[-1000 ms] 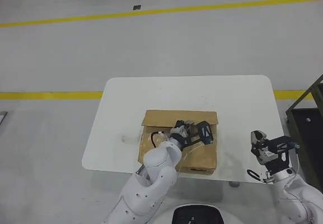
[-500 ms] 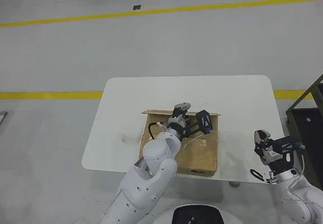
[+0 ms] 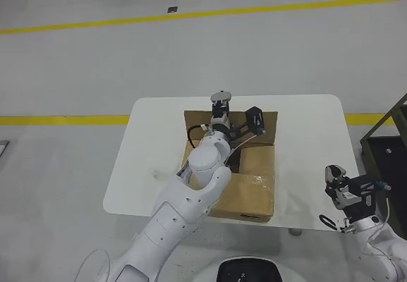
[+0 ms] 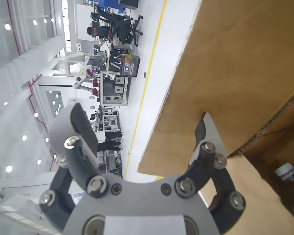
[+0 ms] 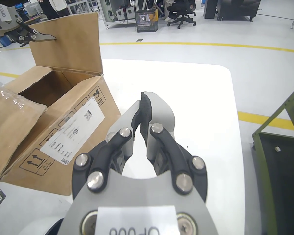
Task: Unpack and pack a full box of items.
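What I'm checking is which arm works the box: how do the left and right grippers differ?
The left gripper is open; the right gripper is shut. The left gripper has a finger against the raised flap; the right gripper hangs apart from the box, touching nothing. Neither grips anything.

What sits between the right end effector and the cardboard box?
Only bare white table, seen in the right wrist view between end effector and box.
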You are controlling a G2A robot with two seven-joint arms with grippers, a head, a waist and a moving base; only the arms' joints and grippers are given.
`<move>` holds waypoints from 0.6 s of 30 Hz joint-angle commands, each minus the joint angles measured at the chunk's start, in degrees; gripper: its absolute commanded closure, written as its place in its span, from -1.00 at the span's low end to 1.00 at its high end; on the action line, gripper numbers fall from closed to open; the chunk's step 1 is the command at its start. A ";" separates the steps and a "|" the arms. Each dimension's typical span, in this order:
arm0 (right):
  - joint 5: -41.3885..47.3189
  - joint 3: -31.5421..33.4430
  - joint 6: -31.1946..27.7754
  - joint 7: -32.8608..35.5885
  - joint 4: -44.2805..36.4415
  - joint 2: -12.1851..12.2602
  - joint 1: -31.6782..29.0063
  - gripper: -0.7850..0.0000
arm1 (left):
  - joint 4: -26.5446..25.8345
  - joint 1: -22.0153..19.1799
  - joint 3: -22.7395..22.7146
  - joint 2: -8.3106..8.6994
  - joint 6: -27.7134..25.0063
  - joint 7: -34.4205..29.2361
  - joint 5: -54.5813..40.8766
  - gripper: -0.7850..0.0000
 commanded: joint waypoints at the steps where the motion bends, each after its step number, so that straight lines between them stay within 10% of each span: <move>1: 0.08 0.11 0.02 -0.14 0.05 -0.02 -0.25 1.00 | 2.76 -0.80 0.26 -0.64 0.68 -0.99 -0.89 -1.00; 18: -0.15 0.30 -0.33 -0.34 0.37 -0.20 -0.89 1.00 | 12.19 -3.05 0.79 -3.85 0.87 -4.19 -3.56 -1.00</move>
